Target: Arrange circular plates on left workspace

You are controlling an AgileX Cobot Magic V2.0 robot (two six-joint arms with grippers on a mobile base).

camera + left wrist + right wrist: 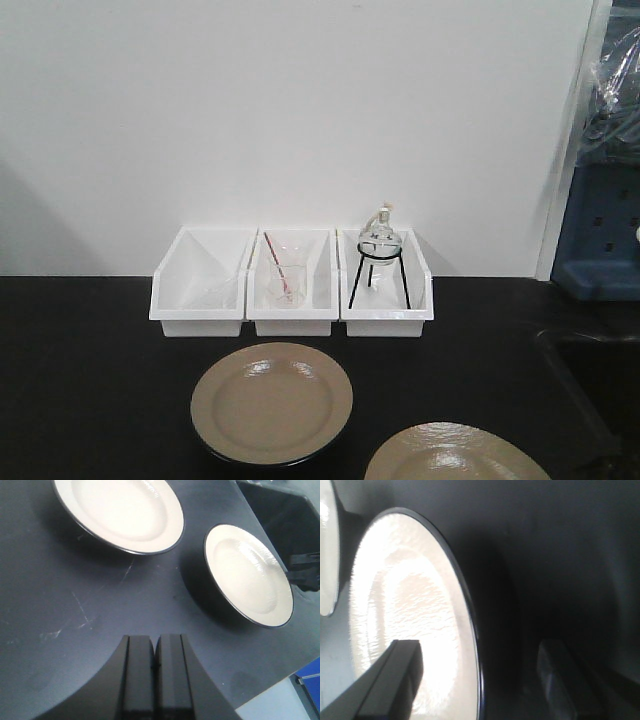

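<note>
Overall: black worktop [90, 380] carrying 3 white bins along the wall and 2 circular plates [271, 403] in front of them.
Far plate [271, 403]: beige with a thin dark rim, lying flat just in front of the middle bin [292, 300], apart from it.
Near plate [455, 458]: same kind, lower right in the front view, cut off by the frame edge; near the far plate, not touching it.
Left gripper [156, 647]: fingers [140, 675] pressed together with nothing between them, above bare worktop; both plates lie beyond it.
Right gripper [477, 680]: fingers [395, 685] spread wide, 1 over the beige face of a plate, the other over dark worktop beside its rim; contact cannot be told.
Left bin [200, 295]: something of clear glass inside, too faint to name.
Middle bin: clear beaker [285, 285] with a red rod in it.
Right bin [388, 300]: round glass flask [380, 238] on a black tripod stand.
Sink basin [600, 385]: recessed, at the far right.
</note>
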